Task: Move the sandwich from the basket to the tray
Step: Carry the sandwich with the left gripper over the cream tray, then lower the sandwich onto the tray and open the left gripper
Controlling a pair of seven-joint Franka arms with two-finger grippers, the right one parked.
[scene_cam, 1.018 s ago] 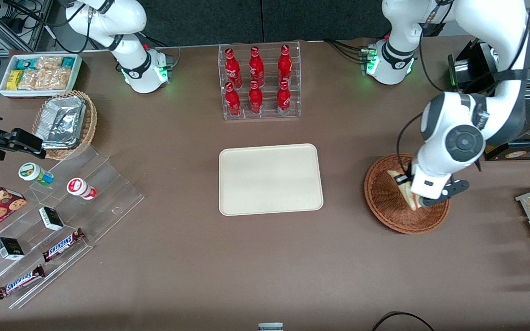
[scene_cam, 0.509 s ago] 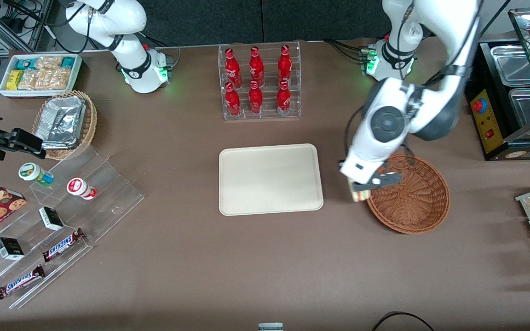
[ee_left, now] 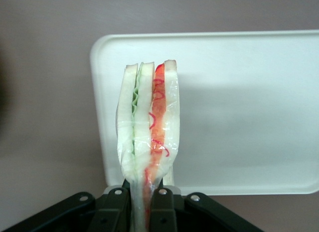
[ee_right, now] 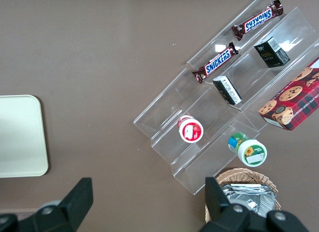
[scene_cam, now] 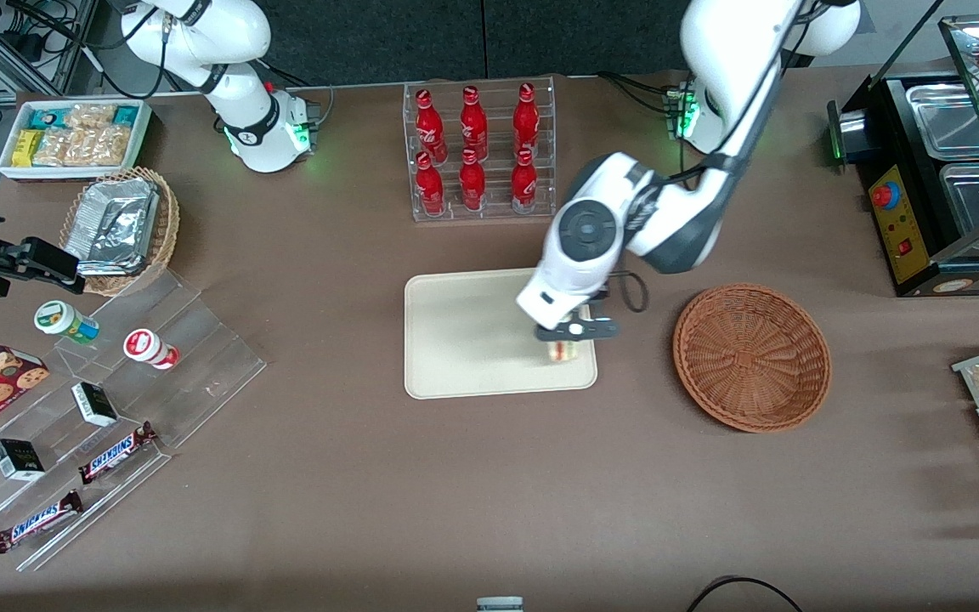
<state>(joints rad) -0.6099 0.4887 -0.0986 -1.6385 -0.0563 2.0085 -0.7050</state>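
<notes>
Tool above tray, gripping sandwich

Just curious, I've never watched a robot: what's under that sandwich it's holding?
Below the sandwich, pinched in the gripper, lies the cream tray, bare there. From the front the arm covers most of the sandwich. The brown basket sits empty.

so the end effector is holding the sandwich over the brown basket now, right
Not quite. The end effector is shut on the sandwich, but over the tray, not the basket, which lies toward the working arm's end. The front view shows it.
</notes>
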